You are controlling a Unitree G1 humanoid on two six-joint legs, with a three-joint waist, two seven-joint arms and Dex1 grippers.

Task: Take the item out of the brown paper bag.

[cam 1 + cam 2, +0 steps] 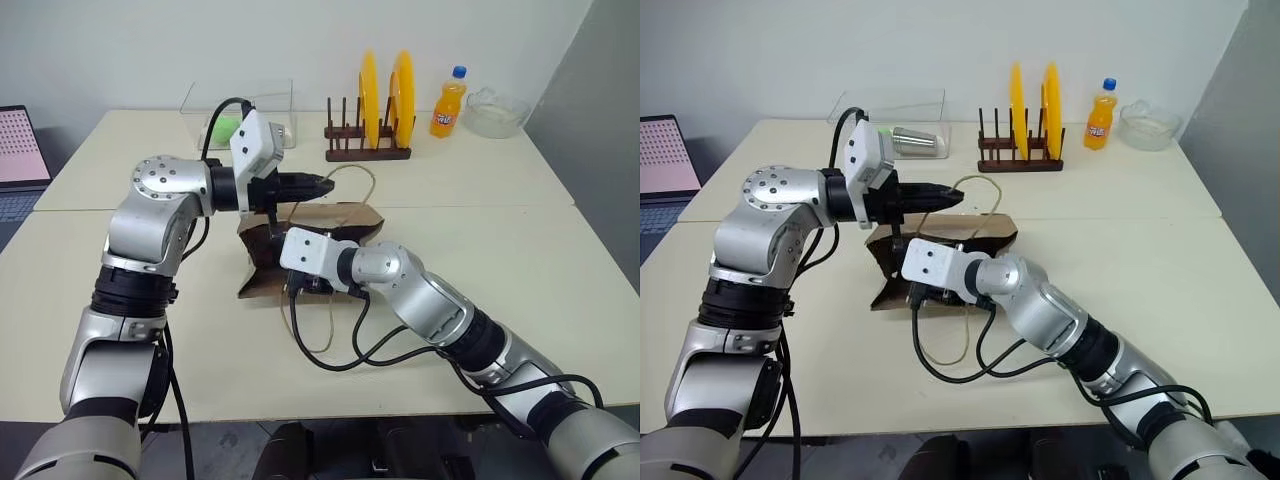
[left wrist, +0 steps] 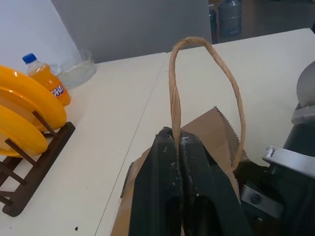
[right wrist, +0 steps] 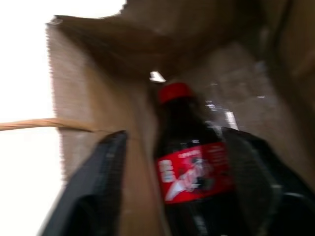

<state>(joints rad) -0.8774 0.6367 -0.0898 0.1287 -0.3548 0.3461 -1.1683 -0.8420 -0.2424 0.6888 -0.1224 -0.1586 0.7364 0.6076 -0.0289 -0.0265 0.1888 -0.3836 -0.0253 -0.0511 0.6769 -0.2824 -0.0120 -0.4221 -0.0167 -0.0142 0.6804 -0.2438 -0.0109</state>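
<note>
The brown paper bag [image 1: 356,219] lies on its side in the middle of the table, mouth toward me. My left gripper [image 1: 325,184] is shut on one tan cord handle [image 2: 206,49] and holds it up above the bag. My right gripper [image 3: 174,133] reaches into the bag's mouth, its fingers open and standing on either side of the item [image 3: 193,173], a small dark bottle with a red cap and red label lying inside. From the head views the right wrist [image 1: 312,256] covers the bag's mouth and the item is hidden.
At the back stand a wooden rack with yellow plates [image 1: 385,110], an orange soda bottle [image 1: 448,102], a glass bowl [image 1: 496,113] and a clear box [image 1: 240,112]. A laptop [image 1: 20,150] sits at far left. The bag's other handle [image 1: 303,335] and black cables lie in front.
</note>
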